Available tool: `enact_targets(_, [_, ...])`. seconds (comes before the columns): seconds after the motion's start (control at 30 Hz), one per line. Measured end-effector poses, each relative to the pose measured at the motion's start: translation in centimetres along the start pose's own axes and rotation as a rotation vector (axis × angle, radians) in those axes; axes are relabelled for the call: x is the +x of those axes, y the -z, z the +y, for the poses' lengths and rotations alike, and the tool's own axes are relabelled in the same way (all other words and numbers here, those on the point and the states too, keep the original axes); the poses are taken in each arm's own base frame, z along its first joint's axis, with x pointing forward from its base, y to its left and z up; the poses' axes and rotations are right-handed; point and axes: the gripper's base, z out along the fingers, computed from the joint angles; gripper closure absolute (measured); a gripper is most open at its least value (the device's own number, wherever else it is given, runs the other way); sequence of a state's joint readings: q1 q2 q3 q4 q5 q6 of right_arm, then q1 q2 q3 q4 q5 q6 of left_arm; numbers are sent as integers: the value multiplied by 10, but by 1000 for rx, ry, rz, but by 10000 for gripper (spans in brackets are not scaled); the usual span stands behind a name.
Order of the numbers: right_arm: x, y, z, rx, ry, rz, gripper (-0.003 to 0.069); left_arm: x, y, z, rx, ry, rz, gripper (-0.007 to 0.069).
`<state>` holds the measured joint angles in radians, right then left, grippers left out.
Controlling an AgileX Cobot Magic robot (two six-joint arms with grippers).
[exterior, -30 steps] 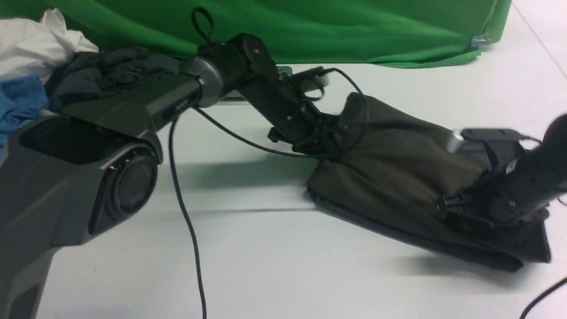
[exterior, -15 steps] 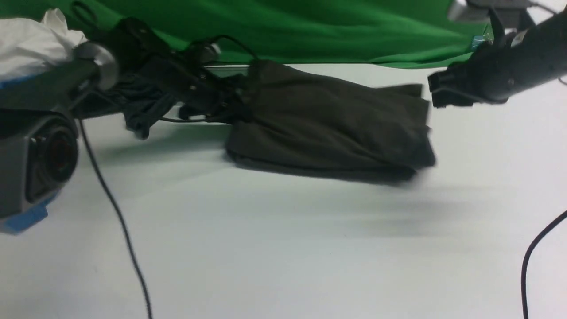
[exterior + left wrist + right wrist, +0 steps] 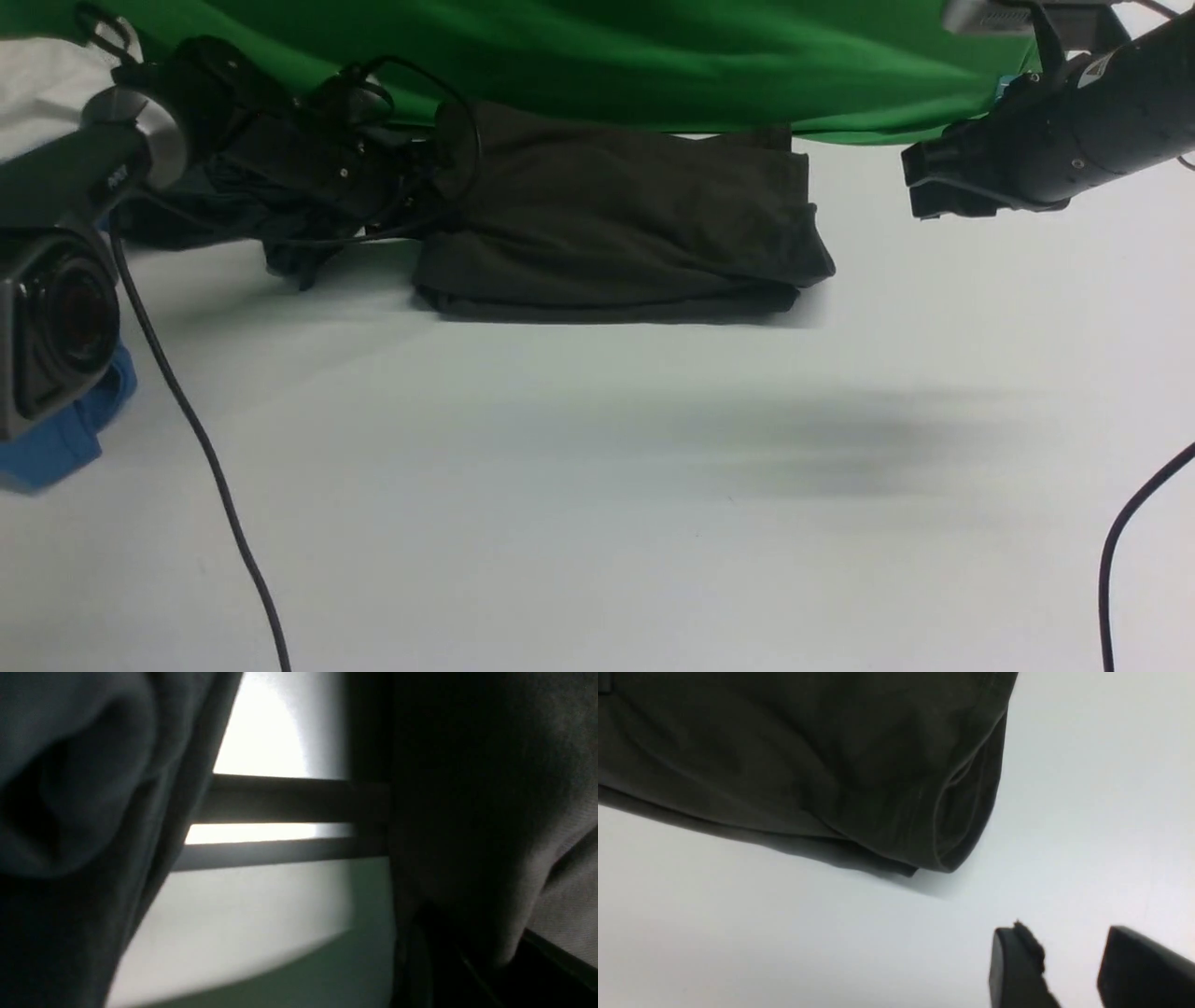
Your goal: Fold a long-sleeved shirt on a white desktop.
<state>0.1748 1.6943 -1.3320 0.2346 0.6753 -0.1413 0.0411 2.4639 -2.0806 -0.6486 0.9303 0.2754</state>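
The left claw (image 3: 434, 191) is hiding its own tips in dark cloth and cables. Beside it, the near end of the dark shirt (image 3: 616, 215) is going behind it. Past this claw, the white cloth (image 3: 47, 89) is getting cut off by the edge.

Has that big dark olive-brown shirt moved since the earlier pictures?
Yes: the dark olive-brown shirt has shifted left and away from the robot, now reaching the hanging green cloth.
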Motion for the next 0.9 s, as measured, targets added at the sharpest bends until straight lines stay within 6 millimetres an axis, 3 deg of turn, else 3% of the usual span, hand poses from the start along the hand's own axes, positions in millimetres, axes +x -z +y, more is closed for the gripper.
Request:
enact_targets(0.13, [-1, 1, 0, 0, 1, -6, 410, 2, 2, -8, -55, -73, 28, 400])
enact_targets(0.2, [-2, 7, 1, -1, 4, -19, 417, 4, 9, -14, -81, -110, 60, 272])
enact_targets(0.27, [-3, 13, 2, -2, 8, -30, 430, 4, 15, -17, -88, -125, 71, 217])
enact_targets(0.3, [-4, 21, 3, -3, 12, -47, 452, 4, 25, -22, -93, -142, 86, 142])
enact_targets(0.4, [-6, 36, 6, -5, 19, -81, 503, 0, 49, -34, -93, -166, 77, 46])
enact_targets(0.47, [-7, 56, 9, -8, 26, -120, 566, -2, 78, -49, -84, -188, 70, -35])
enact_targets(0.53, [-5, 75, 12, -11, 32, -157, 618, -2, 107, -63, -76, -200, 61, -57])
enact_targets(0.63, [7, 96, 14, -12, 27, -194, 639, -2, 135, -77, -67, -204, 30, -68])
enact_targets(0.7, [26, 115, 16, -9, 24, -237, 642, -2, 154, -90, -24, -203, -10, -68])
enact_targets(0.77, [35, 120, 16, -7, 23, -249, 642, 0, 164, -98, 3, -202, -27, -68])
enact_targets(0.8, [51, 137, 16, 0, 25, -330, 642, 5, 180, -110, 34, -213, -50, -68])
enact_targets(0.9, [85, 155, 15, 20, 40, -462, 642, 21, 211, -124, 31, -258, -78, -63])
